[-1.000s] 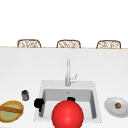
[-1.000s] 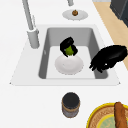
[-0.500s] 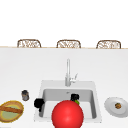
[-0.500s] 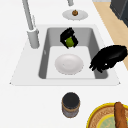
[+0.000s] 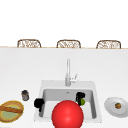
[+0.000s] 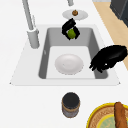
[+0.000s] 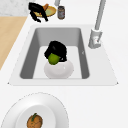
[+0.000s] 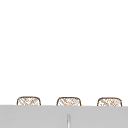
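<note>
The right robot hand (image 6: 70, 28) has its fingers curled around a green fruit (image 6: 71, 33), held in the air above the sink (image 6: 92, 37) near its right end, well above and to the right of the white plate (image 6: 69, 64) on the sink floor. The left robot hand (image 6: 108, 58) hovers over the sink's left rim, fingers loosely curled, holding nothing.
</note>
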Controlling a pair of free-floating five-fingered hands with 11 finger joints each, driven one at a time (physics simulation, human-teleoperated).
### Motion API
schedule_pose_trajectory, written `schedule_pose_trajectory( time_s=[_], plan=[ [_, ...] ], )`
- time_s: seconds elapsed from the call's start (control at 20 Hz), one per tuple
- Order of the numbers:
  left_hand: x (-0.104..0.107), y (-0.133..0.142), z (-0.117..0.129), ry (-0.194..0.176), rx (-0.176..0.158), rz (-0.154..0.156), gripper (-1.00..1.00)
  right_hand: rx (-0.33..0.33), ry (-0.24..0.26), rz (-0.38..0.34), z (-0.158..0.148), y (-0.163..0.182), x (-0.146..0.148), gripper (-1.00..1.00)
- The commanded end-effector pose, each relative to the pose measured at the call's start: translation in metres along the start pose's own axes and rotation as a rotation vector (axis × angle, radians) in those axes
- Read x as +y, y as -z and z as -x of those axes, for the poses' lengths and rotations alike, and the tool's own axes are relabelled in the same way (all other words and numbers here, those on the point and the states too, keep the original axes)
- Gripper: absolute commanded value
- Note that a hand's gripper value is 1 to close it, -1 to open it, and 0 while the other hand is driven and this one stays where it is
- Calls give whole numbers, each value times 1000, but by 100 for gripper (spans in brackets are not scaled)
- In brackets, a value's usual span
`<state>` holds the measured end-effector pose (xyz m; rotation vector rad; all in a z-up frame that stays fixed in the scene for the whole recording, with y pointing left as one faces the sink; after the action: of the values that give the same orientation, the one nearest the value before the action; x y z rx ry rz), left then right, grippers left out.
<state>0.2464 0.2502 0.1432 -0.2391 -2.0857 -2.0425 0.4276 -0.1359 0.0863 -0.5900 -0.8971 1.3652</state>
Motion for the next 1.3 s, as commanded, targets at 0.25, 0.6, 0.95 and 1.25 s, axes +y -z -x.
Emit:
schedule_pose_trajectory(
  time_s=[0.25,0.6,0.95,1.25],
  plan=[
    [0,0,0,0,0,0,0,-11,22,-21,42,-35,-24,100],
    [0,0,0,0,0,0,0,-29,48,-21,83,-58,-34,100],
    [0,0,0,0,0,0,0,-33,54,-36,123,-75,-42,100],
    [0,0,0,0,0,0,0,-38,67,-51,159,-94,-41,100]
  ],
)
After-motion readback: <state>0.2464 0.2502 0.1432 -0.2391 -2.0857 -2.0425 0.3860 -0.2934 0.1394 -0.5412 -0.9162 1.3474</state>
